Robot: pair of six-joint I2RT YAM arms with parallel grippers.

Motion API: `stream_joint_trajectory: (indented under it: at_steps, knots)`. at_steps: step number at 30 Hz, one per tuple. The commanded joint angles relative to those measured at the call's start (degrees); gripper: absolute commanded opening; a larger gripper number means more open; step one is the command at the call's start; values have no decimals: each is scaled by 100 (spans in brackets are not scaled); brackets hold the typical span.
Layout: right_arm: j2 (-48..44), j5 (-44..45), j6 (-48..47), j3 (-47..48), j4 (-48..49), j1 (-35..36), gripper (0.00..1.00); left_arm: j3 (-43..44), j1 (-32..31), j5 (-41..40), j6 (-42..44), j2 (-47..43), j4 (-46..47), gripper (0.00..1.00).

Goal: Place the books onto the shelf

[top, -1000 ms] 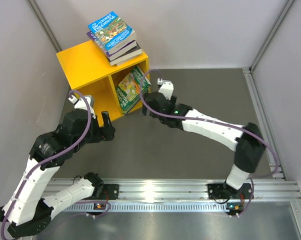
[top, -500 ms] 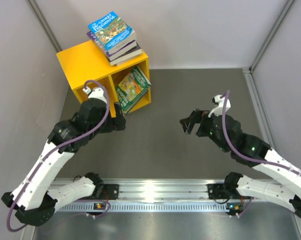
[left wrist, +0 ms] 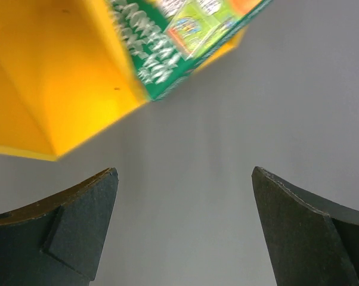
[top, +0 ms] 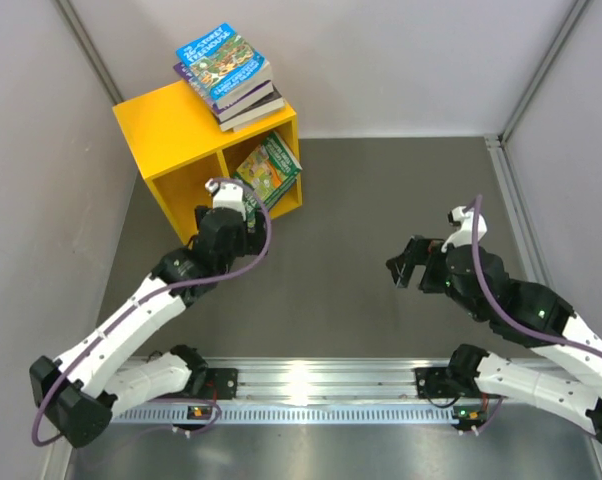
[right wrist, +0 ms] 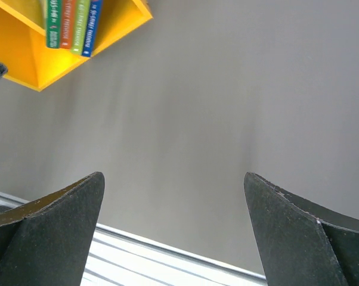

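The yellow shelf [top: 176, 130] stands at the back left, and a stack of books [top: 226, 68] lies on its top. A green book [top: 268, 172] leans out of the right compartment. In the right wrist view several spines of books [right wrist: 72, 24] stand in the shelf [right wrist: 24, 56]. My left gripper [top: 247, 222] hovers open just in front of the shelf's central divider, below the green book [left wrist: 179, 42], with only grey floor between its fingers [left wrist: 78, 220]. My right gripper [top: 406, 262] is open and holds nothing, out over the floor well right of the shelf.
A grey mat [top: 381, 200] covers the table, with white walls on three sides. An aluminium rail [top: 311, 385] runs along the near edge by the arm bases, and the rail [right wrist: 167, 262] also shows under the right gripper.
The right arm pulled back from the shelf's right compartment to the right and nearer the rail. The left arm swung down and right to the shelf front. The green book stays leaning in the compartment.
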Motion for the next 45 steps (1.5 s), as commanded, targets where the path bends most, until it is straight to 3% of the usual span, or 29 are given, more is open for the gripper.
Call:
stream_joint_trajectory:
  at_steps: [1, 3, 5, 8, 11, 16, 21, 24, 29, 32, 33, 39, 42, 43, 45]
  knots:
    - [-318, 202, 141, 176, -514, -32, 100, -1141, -1, -844, 1295, -872, 2184, 99]
    - [-608, 351, 149, 97, -479, -41, 100, -2126, -1, -1359, 1623, -1232, 3454, 99]
    - [-845, 527, 71, 62, -409, -41, 100, -2794, 95, -1679, 1477, -1322, 4084, 99]
    - [-996, 546, -341, 149, -294, -32, 100, -3147, 622, -1390, 1010, -1034, 4410, 99]
    - [-1118, 546, -500, 132, -215, -41, 100, -3507, 974, -1101, 1132, -726, 5156, 99]
    - [-1347, 826, -255, -201, -83, -41, 100, -4044, 1616, -898, 922, -172, 6359, 99]
    - [-1418, 949, -1054, -562, 312, -41, 100, -4168, 1853, -565, 1254, 329, 7231, 99]
    - [-1418, 1493, -1370, -755, 435, -32, 99, -4098, 2020, -248, 1535, 663, 7530, 99]
    - [-1584, 2320, -2590, -1554, 1847, -41, 100, -4387, 2363, 7, 1510, 1524, 8181, 99]
    - [-1752, 2068, -3681, -2161, 3096, -41, 100, -4326, 2407, 191, 1519, 1613, 8235, 98]
    - [-1717, 1979, -3769, -2258, 3281, -41, 100, -4405, 2407, 375, 1606, 1631, 8713, 98]
    - [-1049, 1881, -3410, -2575, 3643, -154, 100, -4599, 2539, 825, 1686, 1605, 8928, 98]
    - [-829, 1523, -3270, -2671, 3967, -707, 99, -5055, 2565, 966, 1651, 1324, 9551, 99]
    - [-733, 1295, -3182, -2741, 4030, -1222, 100, -5247, 2653, 992, 1564, 1193, 9709, 99]
    - [-653, 557, -3120, -2812, 4257, -1787, 100, -5302, 3074, 1141, 1134, 1156, 9711, 99]
